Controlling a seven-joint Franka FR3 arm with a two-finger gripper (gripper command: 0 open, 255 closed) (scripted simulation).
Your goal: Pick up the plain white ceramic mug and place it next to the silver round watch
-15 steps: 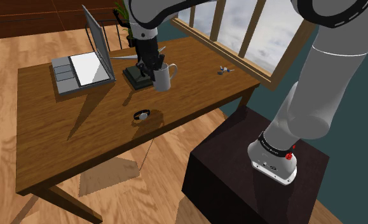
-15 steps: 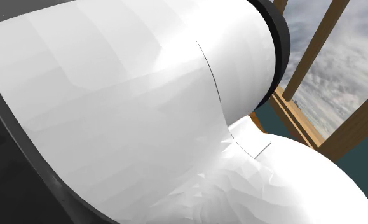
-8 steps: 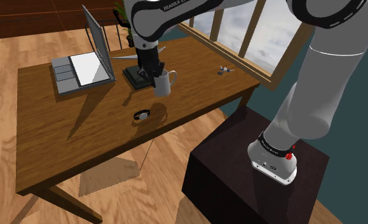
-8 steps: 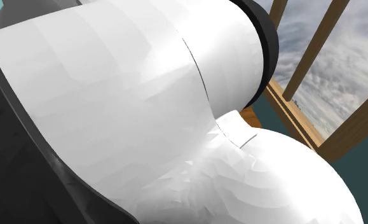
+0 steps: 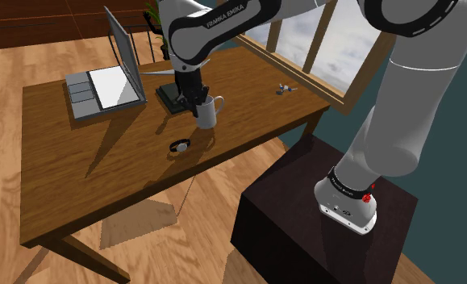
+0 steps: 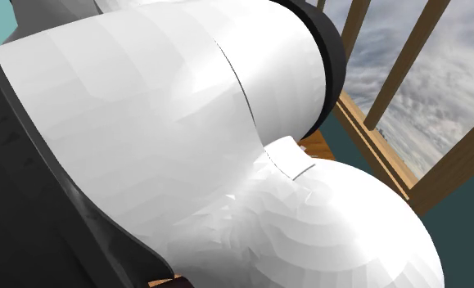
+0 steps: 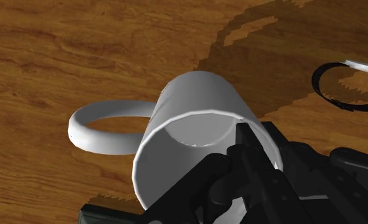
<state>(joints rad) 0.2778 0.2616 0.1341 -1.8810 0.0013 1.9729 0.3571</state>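
Observation:
A plain white mug (image 5: 210, 112) hangs just above the wooden table (image 5: 78, 173), and my gripper (image 5: 197, 100) is shut on its rim. In the wrist view one black finger sits inside the mug (image 7: 195, 111) and the other outside, with the gripper (image 7: 243, 168) clasping the wall; the handle (image 7: 103, 127) sticks out to the side. The silver round watch (image 5: 179, 146) with its dark strap lies on the table a short way in front of the mug in the shoulder view. Beyond the mug, the watch (image 7: 341, 83) lies in the mug's shadow.
An open laptop (image 5: 102, 81) stands at the table's back left. A dark flat object (image 5: 168, 96) lies just behind the mug, and a small metal item (image 5: 285, 89) rests near the right edge. The arm's white link (image 6: 161, 147) blocks the second exterior view beside a window frame (image 6: 407, 65).
The gripper has carried the mug a little forward and lower toward the watch in the shoulder view. The watch has stayed put.

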